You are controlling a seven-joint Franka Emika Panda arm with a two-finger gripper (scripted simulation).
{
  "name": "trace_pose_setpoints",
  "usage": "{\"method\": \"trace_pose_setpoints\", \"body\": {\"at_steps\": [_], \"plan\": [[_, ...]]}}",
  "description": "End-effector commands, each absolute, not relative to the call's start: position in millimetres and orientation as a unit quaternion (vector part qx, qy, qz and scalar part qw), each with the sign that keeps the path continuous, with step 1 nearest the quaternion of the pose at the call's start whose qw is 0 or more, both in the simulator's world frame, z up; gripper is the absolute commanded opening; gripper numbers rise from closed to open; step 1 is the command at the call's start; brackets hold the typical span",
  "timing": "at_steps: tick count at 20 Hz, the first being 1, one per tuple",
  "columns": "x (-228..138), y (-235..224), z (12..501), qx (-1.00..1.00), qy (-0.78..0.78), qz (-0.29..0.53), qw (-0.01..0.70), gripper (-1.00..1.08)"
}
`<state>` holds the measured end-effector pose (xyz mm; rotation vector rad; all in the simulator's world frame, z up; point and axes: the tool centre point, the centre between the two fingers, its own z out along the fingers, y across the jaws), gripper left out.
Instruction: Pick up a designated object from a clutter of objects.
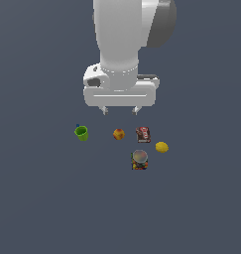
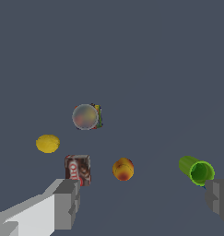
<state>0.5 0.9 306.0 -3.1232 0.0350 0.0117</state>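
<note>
**Stock on the floor, arm overhead**

I log the gripper point(image 1: 120, 110) as released, fingers spread wide and holding nothing, hanging above the items. The dark red box point(image 1: 143, 134) lies flat on the grey floor point(image 1: 42, 198), between the apple point(image 1: 119, 134) and the lemon point(image 1: 162, 147), apart from both. The can point(image 1: 139, 159) stands upright near the box. The green cup point(image 1: 81, 133) lies well off at the exterior view's left
</note>
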Motion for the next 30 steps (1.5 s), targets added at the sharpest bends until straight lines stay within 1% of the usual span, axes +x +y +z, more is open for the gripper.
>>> {"method": "trace_pose_setpoints", "body": {"at_steps": [1,8,14,22,30], "plan": [[1,-1,305,-1.000,0.013,0.003,0.009,1.00],[1,2,300,-1.000,0.012,0.003,0.008,1.00],[-1,14,277,-1.000,0.013,0.003,0.005,1.00],[-12,43,222,-1.000,0.013,0.002,-0.002,1.00],[-43,82,150,-1.000,0.010,0.000,-0.007,1.00]]}}
